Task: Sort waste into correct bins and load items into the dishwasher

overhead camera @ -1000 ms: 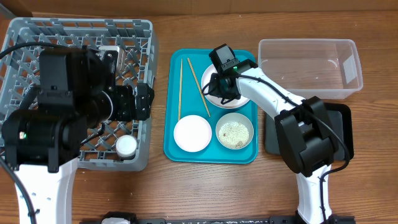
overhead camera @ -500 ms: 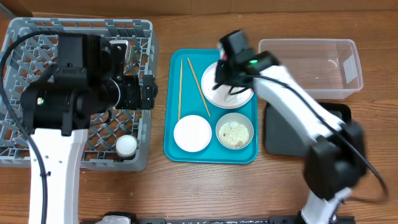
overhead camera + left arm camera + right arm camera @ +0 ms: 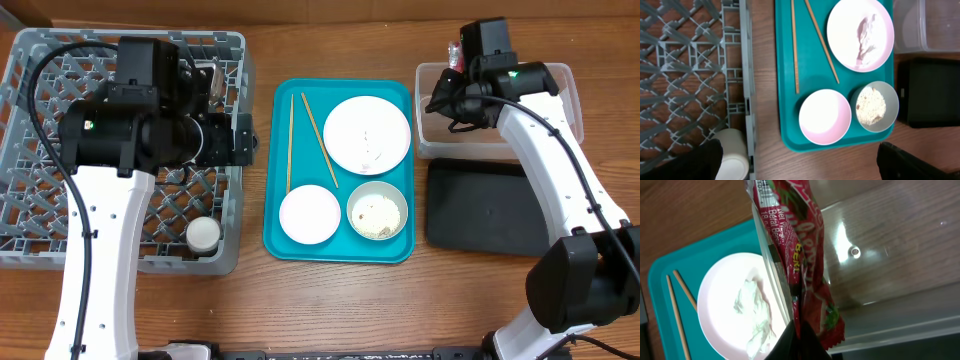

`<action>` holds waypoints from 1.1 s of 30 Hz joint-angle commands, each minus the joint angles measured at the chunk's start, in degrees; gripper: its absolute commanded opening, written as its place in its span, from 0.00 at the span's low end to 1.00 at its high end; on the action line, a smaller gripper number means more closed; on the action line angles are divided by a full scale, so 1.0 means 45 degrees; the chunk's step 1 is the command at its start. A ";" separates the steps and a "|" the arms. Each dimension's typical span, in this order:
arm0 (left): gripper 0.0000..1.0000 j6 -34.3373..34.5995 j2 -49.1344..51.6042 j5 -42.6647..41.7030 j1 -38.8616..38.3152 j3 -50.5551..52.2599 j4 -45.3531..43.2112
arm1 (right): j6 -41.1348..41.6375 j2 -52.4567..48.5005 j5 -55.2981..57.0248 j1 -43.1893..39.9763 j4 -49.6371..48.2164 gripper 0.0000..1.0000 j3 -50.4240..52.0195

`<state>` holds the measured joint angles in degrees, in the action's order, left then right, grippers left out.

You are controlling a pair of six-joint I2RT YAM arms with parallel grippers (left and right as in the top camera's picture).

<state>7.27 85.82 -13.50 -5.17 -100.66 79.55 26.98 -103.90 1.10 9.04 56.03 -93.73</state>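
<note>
— Two sets of fingers: what is each doing?

— Right fingers (image 3: 799, 342) clamped on the crinkled red wrapper (image 3: 800, 255), over the rim of the clear tub (image 3: 890, 250). Yellow letters read "BEKI"; the white print is too skewed to make out. Left fingers (image 3: 244, 140) spread wide beside the grey rack (image 3: 60, 60), white bowl (image 3: 825, 117) ahead of them.

— The napkin?

— The napkin (image 3: 752, 310) lies on the plate (image 3: 715, 290).
</note>
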 commanded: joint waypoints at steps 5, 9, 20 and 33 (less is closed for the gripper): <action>1.00 0.0253 -0.1190 -0.0233 -0.0413 -0.0685 -0.0593 | -0.0146 -0.0403 0.1001 0.0151 -0.0253 0.04 0.0908; 1.00 0.0447 -0.3045 0.1962 -0.1020 -0.0738 -0.0510 | -0.0146 -0.0612 0.0996 0.0092 -0.0835 0.28 0.1642; 1.00 0.1243 -0.5634 0.3895 -0.1229 -0.0738 0.0083 | -0.1447 -0.0131 -0.2584 0.1647 -0.1341 0.63 0.1370; 1.00 0.1243 -0.5406 0.3891 -0.1229 -0.0738 0.0087 | -0.0214 -0.1452 0.2506 0.4337 -0.2681 0.63 0.1734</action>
<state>12.08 61.41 3.11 -10.52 -104.12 79.96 24.25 -108.18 6.55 29.39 44.34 -86.28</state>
